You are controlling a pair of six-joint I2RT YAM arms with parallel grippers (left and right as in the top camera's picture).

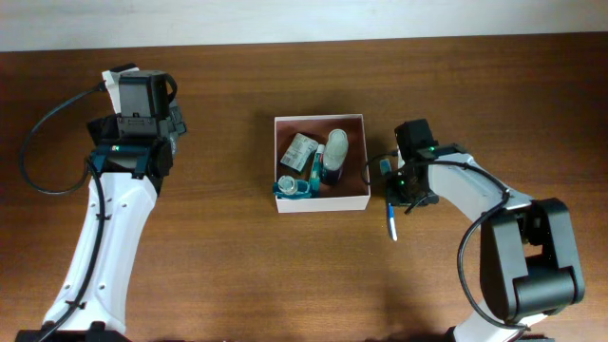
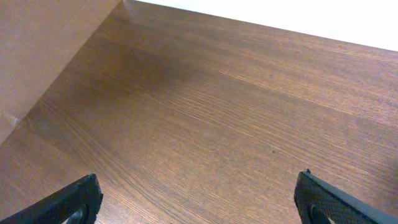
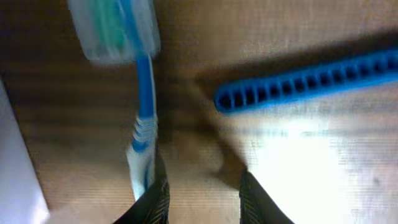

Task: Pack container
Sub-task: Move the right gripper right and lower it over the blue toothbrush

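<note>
1. The container [image 1: 320, 201] sits mid-table between the arms. The right gripper [image 3: 202, 202] hangs just off its right wall. The left gripper [image 2: 199, 205] is well to its left over bare wood.
2. The right jaws are partly spread and pinch nothing. The left jaws are spread wide and empty.
3. The step in hand looks like picking up the toothbrush [image 3: 144, 106], which lies just right of the container. Its handle runs along the edge of the container-side finger, not clearly between the fingers. I would shift toward the container until the handle is centred, then close across the ribbed grip rather than the capped head.
4. Keep the outer finger off the comb [image 3: 311, 81], which lies farther from the container.
5. The container is square, so it has no real long axis. It opens straight up.
6. The toothbrush's long axis runs parallel to the container's right wall, with the head level with the container's middle and the tail past its near corner. Lowered in that same line, it would probably fit beside the items already inside.
</note>
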